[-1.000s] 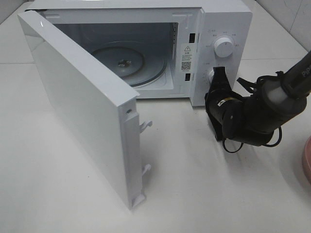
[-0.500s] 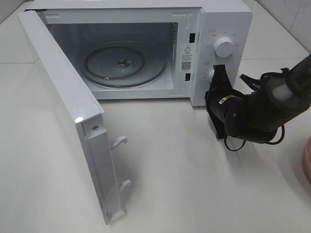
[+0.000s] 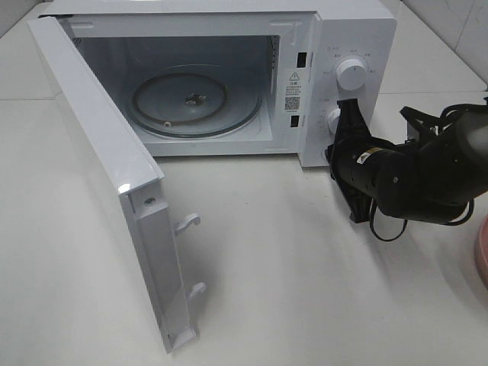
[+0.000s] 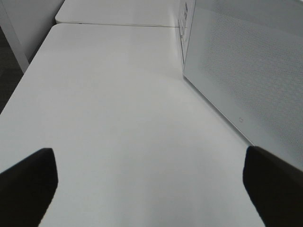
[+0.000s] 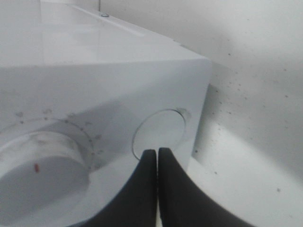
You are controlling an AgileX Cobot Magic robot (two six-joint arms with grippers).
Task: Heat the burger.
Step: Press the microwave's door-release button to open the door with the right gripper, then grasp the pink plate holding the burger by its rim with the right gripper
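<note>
The door (image 3: 91, 152) had swung wider than a second before, so the microwave (image 3: 351, 30) was ready for food. The right jaws, pressed together, stayed by the round button (image 5: 158, 132); the left jaws were spread, holding nothing. We counted one door, one glass tray (image 3: 191, 99), one dial (image 3: 351, 74), one pink plate (image 3: 482, 255) edge (we saw no burger anywhere).

No sight of the burger in any view, just a sliver of pink plate (image 3: 483, 253) at the table's right edge. The white microwave (image 3: 358, 27) stands at the back, its door (image 3: 99, 175) swung wide open to the left, and the glass turntable (image 3: 194, 103) lies flat inside the cavity.
</note>
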